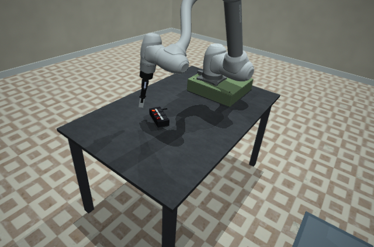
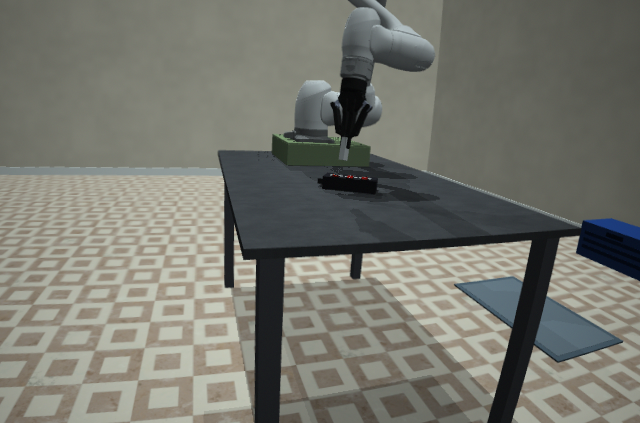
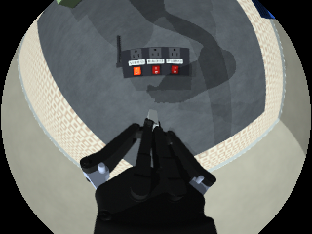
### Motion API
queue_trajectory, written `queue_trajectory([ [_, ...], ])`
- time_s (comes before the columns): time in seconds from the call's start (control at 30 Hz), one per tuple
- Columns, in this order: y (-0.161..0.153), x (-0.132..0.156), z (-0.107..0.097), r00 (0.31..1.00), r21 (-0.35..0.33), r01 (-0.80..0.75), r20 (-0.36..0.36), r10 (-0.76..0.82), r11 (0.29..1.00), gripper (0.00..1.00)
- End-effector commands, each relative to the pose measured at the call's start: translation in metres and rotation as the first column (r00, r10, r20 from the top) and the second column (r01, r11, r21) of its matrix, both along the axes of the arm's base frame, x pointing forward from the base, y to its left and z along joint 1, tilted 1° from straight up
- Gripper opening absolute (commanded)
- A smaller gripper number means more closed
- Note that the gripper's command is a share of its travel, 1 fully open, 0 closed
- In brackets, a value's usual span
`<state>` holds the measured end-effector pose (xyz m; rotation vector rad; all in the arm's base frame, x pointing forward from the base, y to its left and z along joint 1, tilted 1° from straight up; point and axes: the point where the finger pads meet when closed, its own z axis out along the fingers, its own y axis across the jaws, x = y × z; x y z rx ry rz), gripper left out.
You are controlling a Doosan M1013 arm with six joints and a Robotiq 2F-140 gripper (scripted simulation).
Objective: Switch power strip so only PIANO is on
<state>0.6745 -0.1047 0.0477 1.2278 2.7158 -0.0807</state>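
Observation:
A black power strip (image 1: 159,116) (image 2: 349,182) (image 3: 155,68) lies flat on the dark table (image 1: 127,148) (image 2: 289,222), the right way up. It has three red switches under small white labels that are too small to read. In the wrist view the left switch (image 3: 136,70) glows brighter orange than the other two. My gripper (image 1: 141,104) (image 2: 343,153) (image 3: 151,115) is shut and empty. It hangs above the table, a little to the side of the strip and apart from it.
The arm's green base block (image 1: 219,89) (image 2: 320,149) stands at the back of the table. A blue crate (image 2: 612,245) and a grey floor mat (image 2: 537,317) (image 1: 329,233) lie off the table to the right.

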Motion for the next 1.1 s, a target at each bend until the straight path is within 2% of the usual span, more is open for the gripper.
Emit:
queue_trajectory([
  [0.0, -0.0009, -0.0003, 0.0030, 1.000, 0.001, -0.002, -0.001, 0.002, 1.000, 0.00],
  [0.27, -0.0009, -0.0003, 0.0030, 1.000, 0.001, -0.002, -0.001, 0.002, 1.000, 0.00],
  [0.3, -0.0009, -0.0003, 0.0030, 1.000, 0.001, -0.002, -0.001, 0.002, 1.000, 1.00],
  [1.07, -0.0009, -0.0003, 0.0030, 1.000, 0.001, -0.002, -0.001, 0.002, 1.000, 1.00],
])
